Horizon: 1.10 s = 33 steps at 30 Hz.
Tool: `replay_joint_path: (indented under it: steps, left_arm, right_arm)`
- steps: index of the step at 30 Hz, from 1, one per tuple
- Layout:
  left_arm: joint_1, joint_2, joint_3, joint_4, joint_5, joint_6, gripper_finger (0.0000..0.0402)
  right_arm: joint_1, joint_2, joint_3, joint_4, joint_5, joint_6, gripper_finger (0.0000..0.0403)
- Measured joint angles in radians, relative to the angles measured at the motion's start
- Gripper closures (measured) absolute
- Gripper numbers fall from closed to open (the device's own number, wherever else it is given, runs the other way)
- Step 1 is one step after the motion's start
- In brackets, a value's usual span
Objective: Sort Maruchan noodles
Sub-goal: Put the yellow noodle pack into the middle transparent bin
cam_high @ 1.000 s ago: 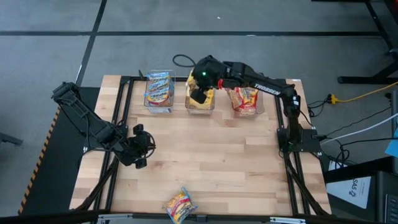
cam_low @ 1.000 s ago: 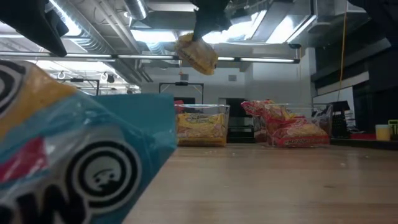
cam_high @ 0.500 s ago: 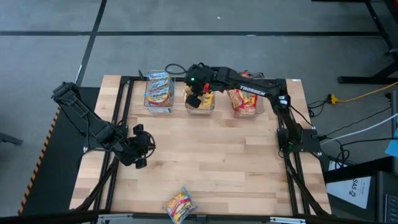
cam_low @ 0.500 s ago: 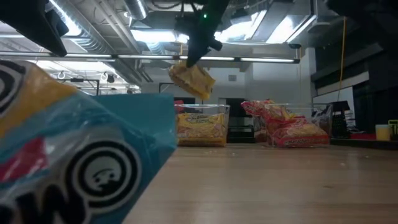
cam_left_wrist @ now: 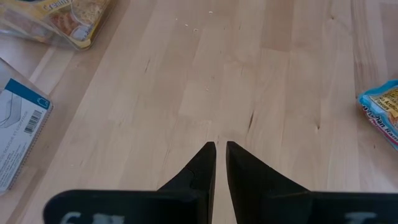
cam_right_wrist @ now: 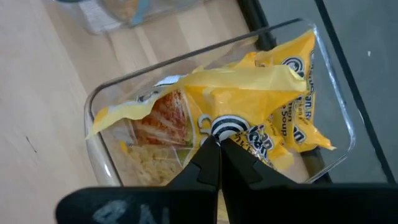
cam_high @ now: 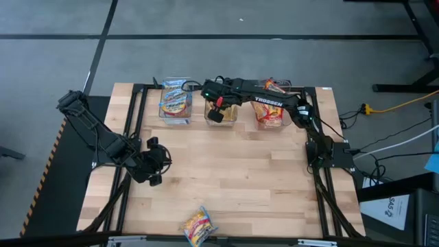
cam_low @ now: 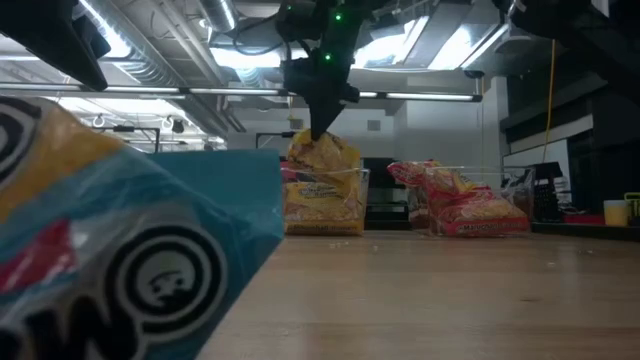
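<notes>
One yellow noodle packet [cam_right_wrist: 249,106], light, crinkly and brittle inside, hangs pinched by its wrapper edge in the right hand [cam_right_wrist: 219,144] over the middle clear bin [cam_right_wrist: 99,168], while the left hand [cam_left_wrist: 220,147], nearly closed and empty, waits above the bench [cam_left_wrist: 280,81].

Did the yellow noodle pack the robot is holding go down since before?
Yes. In the low view the yellow Maruchan packet, held by the right gripper, has dropped from well above the middle clear bin to its rim.
</notes>
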Motion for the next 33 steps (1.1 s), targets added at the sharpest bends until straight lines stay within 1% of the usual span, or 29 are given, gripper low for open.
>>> replay_joint_path:
  steps: [5, 10, 12, 19, 22, 23, 26, 27, 28, 31, 33]
  left_arm:
    - [0.000, 0.000, 0.000, 0.000, 0.000, 0.000, 0.0369]
    - [0.000, 0.000, 0.000, 0.000, 0.000, 0.000, 0.0369]
    - [0.000, 0.000, 0.000, 0.000, 0.000, 0.000, 0.0369]
    - [0.000, 0.000, 0.000, 0.000, 0.000, 0.000, 0.0369]
    - [0.000, 0.000, 0.000, 0.000, 0.000, -0.001, 0.0369]
    - [0.000, 0.000, 0.000, 0.000, 0.000, -0.001, 0.0369]
    - [0.000, 0.000, 0.000, 0.000, 0.000, -0.001, 0.0369]
    - [0.000, 0.000, 0.000, 0.000, 0.000, -0.001, 0.0369]
    - [0.000, 0.000, 0.000, 0.000, 0.000, -0.001, 0.0369]
    - [0.000, 0.000, 0.000, 0.000, 0.000, -0.001, 0.0369]
    - [0.000, 0.000, 0.000, 0.000, 0.000, -0.001, 0.0369]
  right_arm:
    - [-0.001, 0.000, 0.000, -0.003, -0.036, 0.013, 0.0400]
    - [-0.001, 0.000, 0.000, -0.003, -0.041, 0.015, 0.0393]
    - [0.000, 0.003, 0.000, -0.003, -0.041, 0.016, 0.0378]
    - [0.000, 0.005, 0.000, 0.002, -0.036, 0.040, 0.0303]
    - [0.000, 0.005, 0.000, -0.001, -0.045, 0.043, 0.0284]
    - [-0.001, 0.005, 0.000, -0.003, -0.068, 0.042, 0.0280]
    - [0.000, 0.005, 0.000, -0.002, -0.136, 0.042, 0.0277]
    - [0.000, 0.005, 0.000, -0.002, -0.144, 0.039, 0.0279]
    - [0.000, 0.005, 0.000, -0.001, -0.138, 0.035, 0.0282]
    - [-0.005, 0.005, 0.000, -0.002, -0.058, 0.035, 0.0300]
    - [-0.015, 0.005, 0.000, -0.001, -0.045, 0.035, 0.0321]
